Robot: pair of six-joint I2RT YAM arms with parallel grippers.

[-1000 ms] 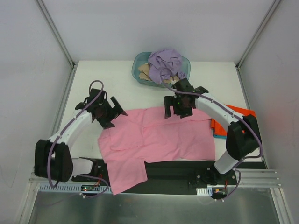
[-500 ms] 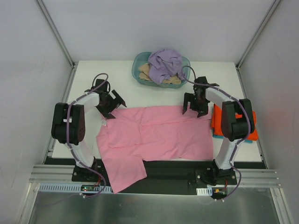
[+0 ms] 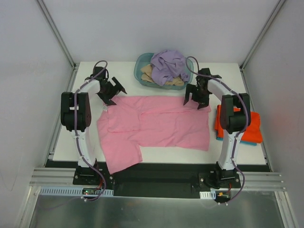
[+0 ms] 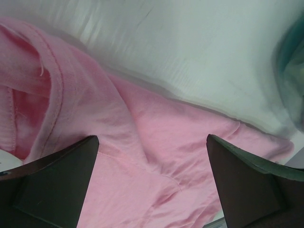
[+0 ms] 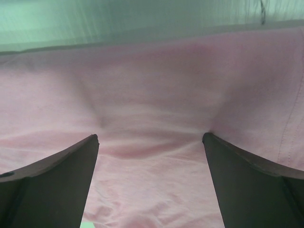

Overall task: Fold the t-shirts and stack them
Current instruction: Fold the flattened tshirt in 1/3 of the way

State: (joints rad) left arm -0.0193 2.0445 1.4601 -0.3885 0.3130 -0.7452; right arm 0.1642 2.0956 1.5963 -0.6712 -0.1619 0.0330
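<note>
A pink t-shirt (image 3: 156, 124) lies spread across the middle of the table, with one sleeve hanging over the near edge. My left gripper (image 3: 113, 95) is open at its far left corner, and pink cloth (image 4: 156, 175) fills the gap between the fingers. My right gripper (image 3: 194, 102) is open at the far right edge, fingertips resting on the cloth (image 5: 152, 95). A folded orange-red shirt (image 3: 237, 124) lies on a teal one (image 3: 248, 141) at the right. A lavender shirt (image 3: 167, 64) and a tan shirt (image 3: 148, 71) sit in the basket.
The teal plastic basket (image 3: 139, 72) stands at the back centre, just behind both grippers. Frame posts and white walls enclose the table on the left, right and back. The black arm-base rail runs along the near edge.
Both arms have reached farther back, the right one also outward. The pink shirt has slid away from the near edge with them, and less of it hangs over the front.
</note>
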